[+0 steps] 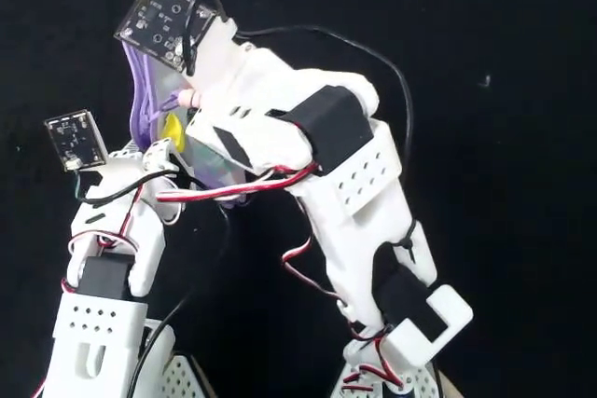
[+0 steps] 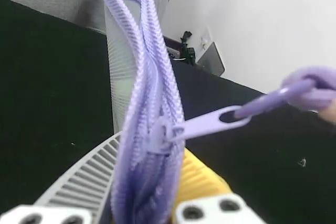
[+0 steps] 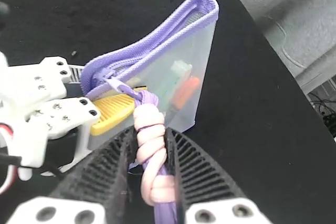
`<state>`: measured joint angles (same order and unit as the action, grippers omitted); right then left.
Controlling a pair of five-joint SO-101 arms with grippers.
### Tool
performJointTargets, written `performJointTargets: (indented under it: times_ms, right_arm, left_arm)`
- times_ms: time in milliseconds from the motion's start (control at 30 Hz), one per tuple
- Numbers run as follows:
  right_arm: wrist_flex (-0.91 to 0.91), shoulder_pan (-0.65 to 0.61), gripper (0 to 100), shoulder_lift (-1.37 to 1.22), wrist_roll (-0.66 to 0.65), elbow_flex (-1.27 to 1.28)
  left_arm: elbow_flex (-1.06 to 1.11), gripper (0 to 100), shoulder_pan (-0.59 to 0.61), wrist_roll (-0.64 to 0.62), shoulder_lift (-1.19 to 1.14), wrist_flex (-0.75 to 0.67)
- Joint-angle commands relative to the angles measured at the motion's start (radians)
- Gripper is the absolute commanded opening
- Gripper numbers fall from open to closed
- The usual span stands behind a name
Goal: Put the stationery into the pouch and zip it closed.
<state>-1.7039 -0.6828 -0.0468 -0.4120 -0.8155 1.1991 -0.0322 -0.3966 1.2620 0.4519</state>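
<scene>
A clear pouch [image 3: 173,61] with a purple zipper band is held upright above the black table. My left gripper [image 2: 142,182] is shut on its lower end, between a yellow pad [image 3: 113,108] and a white ribbed finger [image 2: 79,182]. Inside the pouch lie a green item [image 3: 181,69] and an orange one [image 3: 185,90]. The zipper slider [image 2: 157,135] sits close to the left gripper's end, its pull [image 2: 205,124] stretched sideways. My right gripper [image 3: 152,156] is shut on the pink and purple cord [image 3: 149,129] tied to that pull. From above, the pouch [image 1: 140,100] shows behind the right arm's wrist [image 1: 242,109].
The black tablecloth [image 1: 485,137] spreads wide to the right of both arms. Red, white and black cables [image 1: 233,188] hang between the arms. The table's back edge meets a grey wall and clutter [image 3: 315,103].
</scene>
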Motion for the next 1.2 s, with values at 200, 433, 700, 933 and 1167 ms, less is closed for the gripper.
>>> performJointTargets:
  times_ms: [200,433,700,933,1167]
  right_arm:
    - [0.017,0.054,1.1,0.012,-0.003,-0.062]
    - [0.015,0.055,1.1,0.018,-0.003,-0.064]
    - [-0.02,0.057,1.1,0.108,-0.003,-0.054]
    - [-0.06,0.058,1.1,0.142,-0.054,-0.054]
    - [-0.049,0.127,1.1,0.137,-0.057,-0.062]
  left_arm:
    - [-0.16,3,-0.008,0.259,-0.003,0.066]
    - [-0.352,3,-0.008,0.39,-0.003,0.239]
    - [-0.371,3,-0.007,0.595,-0.003,0.311]
    - [-0.222,3,0.004,0.735,-0.003,0.305]
    - [-0.171,3,0.004,0.749,-0.002,0.313]
